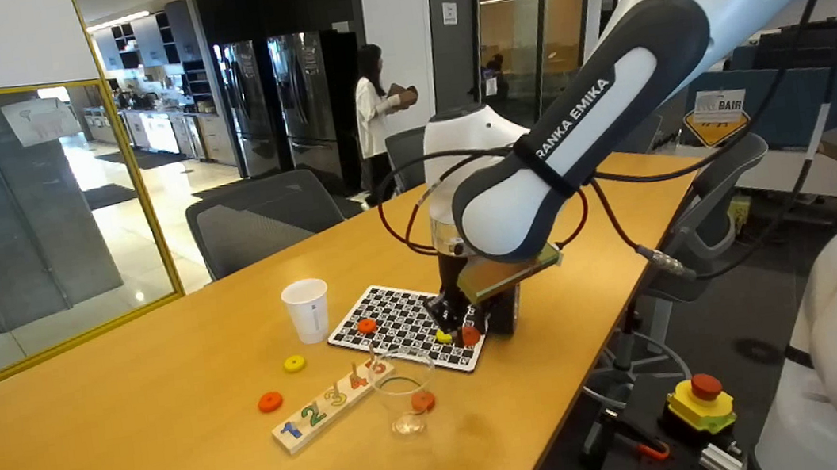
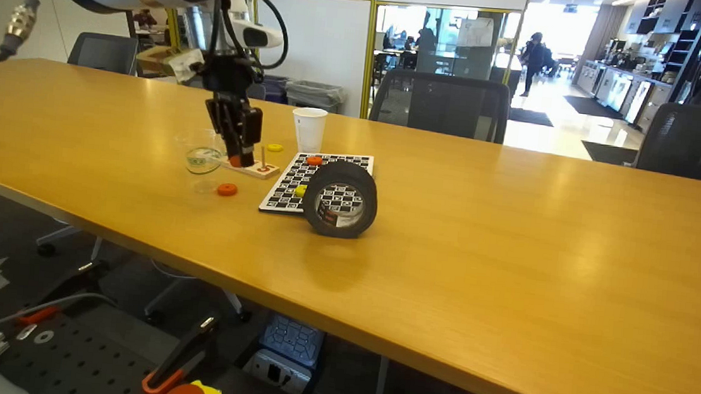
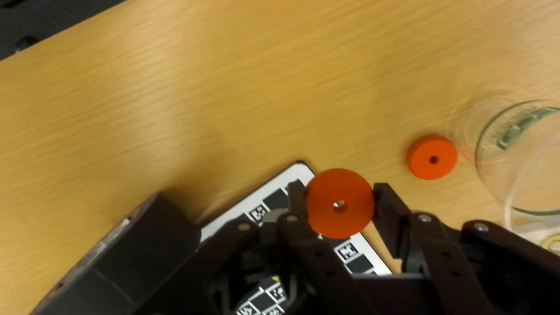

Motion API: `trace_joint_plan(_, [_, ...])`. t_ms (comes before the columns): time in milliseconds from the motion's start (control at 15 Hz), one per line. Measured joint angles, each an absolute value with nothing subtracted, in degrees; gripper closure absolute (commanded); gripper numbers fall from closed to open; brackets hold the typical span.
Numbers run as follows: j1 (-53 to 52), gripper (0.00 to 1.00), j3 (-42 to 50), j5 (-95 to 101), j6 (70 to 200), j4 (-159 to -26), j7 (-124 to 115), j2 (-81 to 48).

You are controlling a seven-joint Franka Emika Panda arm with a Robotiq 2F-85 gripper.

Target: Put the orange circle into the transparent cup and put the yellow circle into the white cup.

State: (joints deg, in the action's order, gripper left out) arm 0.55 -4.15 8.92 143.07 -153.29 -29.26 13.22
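Note:
My gripper (image 3: 340, 197) is shut on an orange circle (image 3: 328, 186), one fingertip pressed to each side. In an exterior view the gripper (image 2: 241, 157) hangs above the table. The transparent cup (image 3: 494, 135) stands at the right of the wrist view, apart from the gripper. Close by it lies another orange circle (image 3: 431, 159). The upright white cup (image 1: 308, 311) is beyond the checkered board in one exterior view. One yellow circle (image 1: 294, 364) lies on the table near it; a second yellow circle (image 2: 300, 191) is on the board, partly covered.
The checkered board (image 1: 396, 313) also carries an orange circle (image 1: 367, 326). A black tape roll (image 2: 343, 171) stands on edge beside it. A wooden number strip (image 1: 328, 408) with pegs lies near the transparent cup. Another orange circle (image 1: 270, 401) rests left of the strip.

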Motion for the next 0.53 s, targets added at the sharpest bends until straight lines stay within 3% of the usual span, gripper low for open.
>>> trace_joint_plan(533, [-3.2, 0.75, -7.0, 2.6, 143.4, -150.7, -21.1, 16.2])
